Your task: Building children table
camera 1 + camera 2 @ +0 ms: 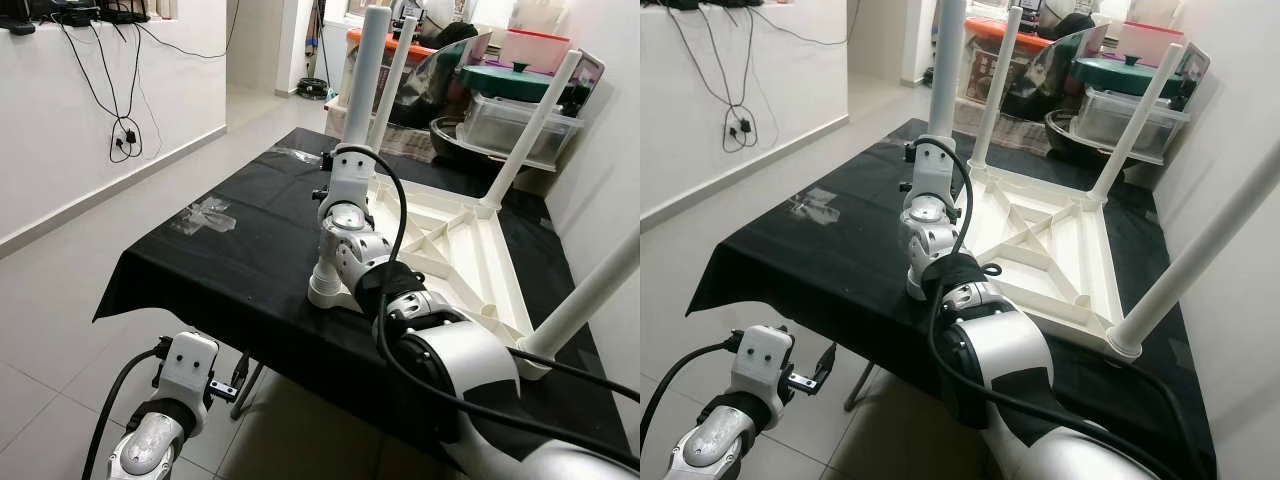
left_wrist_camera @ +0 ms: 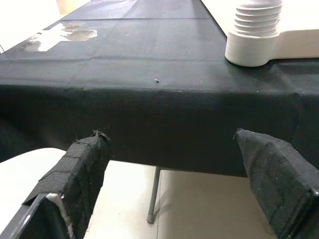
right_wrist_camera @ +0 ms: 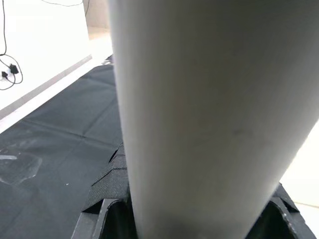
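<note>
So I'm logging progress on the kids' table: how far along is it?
Nearly built. The white tabletop lies upside down on the black cloth with three legs already standing in its corners. The right gripper is clamped on the fourth leg, set upright in its near corner socket. The left gripper waits open below the table edge. Left: seating that leg fully and flipping the table.

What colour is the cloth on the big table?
Black. The cloth shows best in the right eye view.

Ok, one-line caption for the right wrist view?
Right gripper closed around a white table leg above the black tablecloth.
</note>
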